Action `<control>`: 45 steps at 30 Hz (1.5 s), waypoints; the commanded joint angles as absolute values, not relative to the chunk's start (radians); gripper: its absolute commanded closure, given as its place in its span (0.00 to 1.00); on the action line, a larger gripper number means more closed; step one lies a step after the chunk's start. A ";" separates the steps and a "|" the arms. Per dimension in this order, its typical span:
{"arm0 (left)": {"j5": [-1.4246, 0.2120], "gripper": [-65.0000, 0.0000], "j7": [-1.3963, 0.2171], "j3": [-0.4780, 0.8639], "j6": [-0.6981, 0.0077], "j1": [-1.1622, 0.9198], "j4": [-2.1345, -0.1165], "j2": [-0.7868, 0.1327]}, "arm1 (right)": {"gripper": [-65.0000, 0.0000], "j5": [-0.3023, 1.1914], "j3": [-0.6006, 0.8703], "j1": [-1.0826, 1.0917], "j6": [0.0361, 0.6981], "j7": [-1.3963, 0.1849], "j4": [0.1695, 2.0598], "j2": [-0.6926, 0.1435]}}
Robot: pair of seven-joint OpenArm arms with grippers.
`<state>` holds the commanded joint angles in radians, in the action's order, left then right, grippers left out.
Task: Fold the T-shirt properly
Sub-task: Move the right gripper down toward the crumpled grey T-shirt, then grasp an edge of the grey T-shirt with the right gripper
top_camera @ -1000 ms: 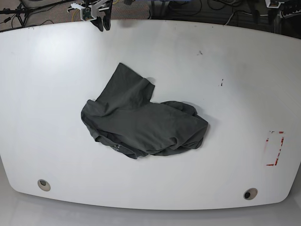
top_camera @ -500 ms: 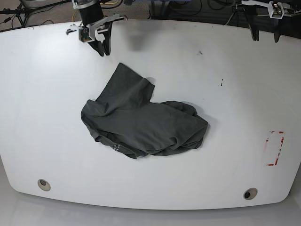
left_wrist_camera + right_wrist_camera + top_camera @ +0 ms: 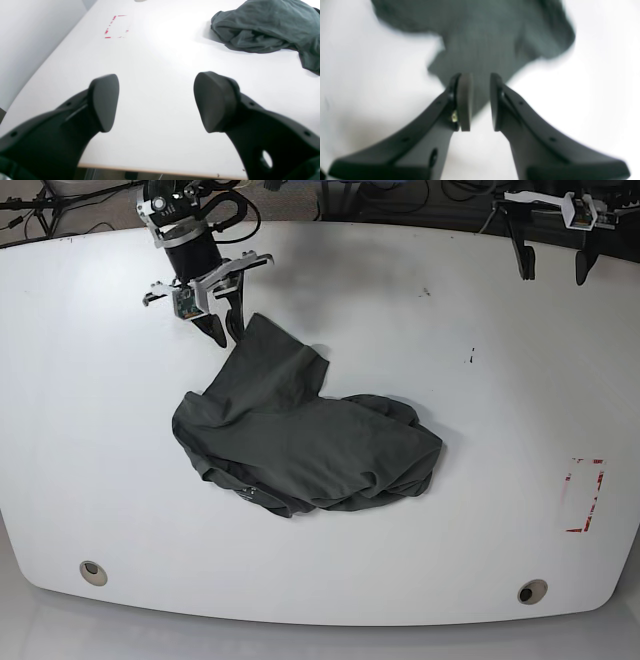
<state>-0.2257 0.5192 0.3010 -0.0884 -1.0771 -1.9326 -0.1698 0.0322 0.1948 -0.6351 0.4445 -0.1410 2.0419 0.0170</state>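
Lying crumpled on a white desk, the dark charcoal T-shirt forms an uneven heap with loose folds, seen from above in the base view. One flat, squarish section points from the heap toward the desk edge where the robot's arms come in; small pale marks show on the fabric near its opposite side.

The right gripper is at the tip of that flat section, its jaws parted with a gap between them. Whether it touches the cloth cannot be told. The left gripper is well apart from the T-shirt, over the same arm-side edge, its jaws spread wide with nothing between them.

Beyond the heap, on the left arm's side, broken red marks outline a rectangle on the desk. Two round fittings sit near the far corners, past the T-shirt. Dark cables run behind the arm-side edge. Nothing stands between either gripper and the T-shirt.
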 joint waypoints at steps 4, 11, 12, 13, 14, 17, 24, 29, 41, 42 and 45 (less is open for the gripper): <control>-0.225 0.31 0.511 0.291 -0.095 -1.064 -1.930 -0.168 | 0.68 0.028 0.189 -0.604 0.447 -0.164 2.039 0.016; -0.226 0.26 0.505 0.291 -0.109 -1.006 -1.925 -0.150 | 0.58 0.018 0.165 -0.462 0.462 -0.301 2.028 0.007; -0.226 0.26 0.501 0.290 -0.110 -1.003 -1.924 -0.150 | 0.57 0.018 0.163 -0.455 0.463 -0.309 2.028 0.007; -0.226 0.26 0.497 0.290 -0.110 -0.999 -1.923 -0.149 | 0.57 0.017 0.160 -0.448 0.463 -0.318 2.027 0.006; -0.225 0.26 0.493 0.290 -0.111 -0.996 -1.922 -0.150 | 0.56 0.015 0.156 -0.440 0.465 -0.326 2.027 0.004; -0.227 0.26 0.475 0.295 -0.111 -0.986 -1.922 -0.152 | 0.54 0.013 0.145 -0.420 0.467 -0.353 2.026 -0.001; -0.232 0.36 0.443 0.313 -0.104 -0.974 -1.914 -0.187 | 0.56 0.040 0.113 -0.325 0.509 -0.423 2.013 -0.029; -0.233 0.37 0.439 0.311 -0.103 -0.971 -1.914 -0.197 | 0.56 0.052 0.101 -0.305 0.508 -0.434 2.005 -0.042; -0.237 0.31 0.396 0.273 -0.091 -0.924 -1.914 -0.201 | 0.57 0.033 0.196 -0.191 0.494 -0.506 2.015 -0.057; -0.236 0.31 0.395 0.272 -0.092 -0.922 -1.914 -0.201 | 0.58 0.029 0.207 -0.184 0.493 -0.511 2.013 -0.056; -0.235 0.30 0.389 0.270 -0.091 -0.915 -1.915 -0.200 | 0.58 0.022 0.237 -0.164 0.493 -0.526 2.001 -0.053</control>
<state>-0.2352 0.3892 0.2704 -0.0912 -0.9149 -1.9147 -0.2000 0.0223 0.2374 -0.1638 0.4932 -0.5261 2.0012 -0.0530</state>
